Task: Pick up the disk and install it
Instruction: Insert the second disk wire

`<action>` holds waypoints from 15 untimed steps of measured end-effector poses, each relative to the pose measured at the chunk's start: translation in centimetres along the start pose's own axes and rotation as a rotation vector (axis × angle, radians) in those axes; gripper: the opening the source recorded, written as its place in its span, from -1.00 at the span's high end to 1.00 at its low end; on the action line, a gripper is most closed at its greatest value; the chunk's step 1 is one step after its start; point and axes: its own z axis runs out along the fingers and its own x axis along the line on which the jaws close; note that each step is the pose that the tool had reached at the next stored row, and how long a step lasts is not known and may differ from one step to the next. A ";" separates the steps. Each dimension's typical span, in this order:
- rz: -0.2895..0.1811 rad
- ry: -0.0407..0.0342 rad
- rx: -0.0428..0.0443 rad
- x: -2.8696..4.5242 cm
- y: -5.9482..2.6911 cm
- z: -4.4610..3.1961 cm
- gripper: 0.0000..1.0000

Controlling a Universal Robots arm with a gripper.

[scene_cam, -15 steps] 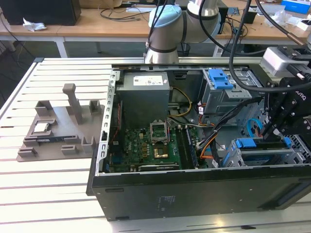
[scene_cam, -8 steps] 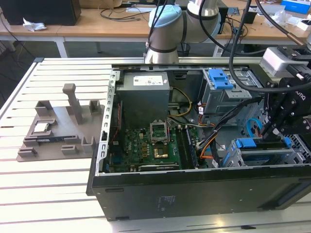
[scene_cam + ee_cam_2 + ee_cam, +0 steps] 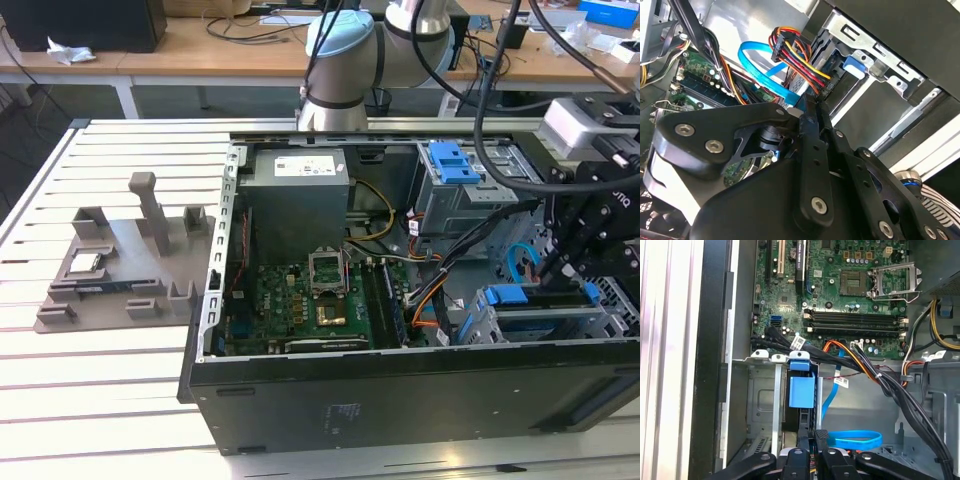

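The disk (image 3: 545,301) sits edge-up in the drive cage at the front corner of the open computer case, on the exterior view's right, with its blue side rails showing at both ends. In the first wrist view its blue rail (image 3: 801,390) stands in the cage slot. My gripper (image 3: 562,264) hangs just above the disk. In both wrist views its black fingers (image 3: 813,117) are pressed together with nothing visible between them, their tips (image 3: 821,434) close to the disk's dark edge.
A blue data cable (image 3: 760,70) and a bundle of coloured power wires (image 3: 800,55) run beside the fingers. The motherboard (image 3: 300,305) covers part of the case floor. A second cage with a blue latch (image 3: 452,162) stands at the back. A grey fixture (image 3: 120,265) lies outside the case.
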 end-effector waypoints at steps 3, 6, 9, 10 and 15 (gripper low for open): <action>0.000 0.0001 -0.0001 0.38 -0.01 0.01 0.68; 0.000 0.0000 0.0002 0.47 0.06 0.09 0.68; -0.001 -0.0083 0.0007 0.49 0.19 0.14 0.68; -0.001 -0.0092 0.0014 0.54 0.21 0.15 0.68; -0.002 -0.0158 0.0033 1.61 0.39 0.17 0.68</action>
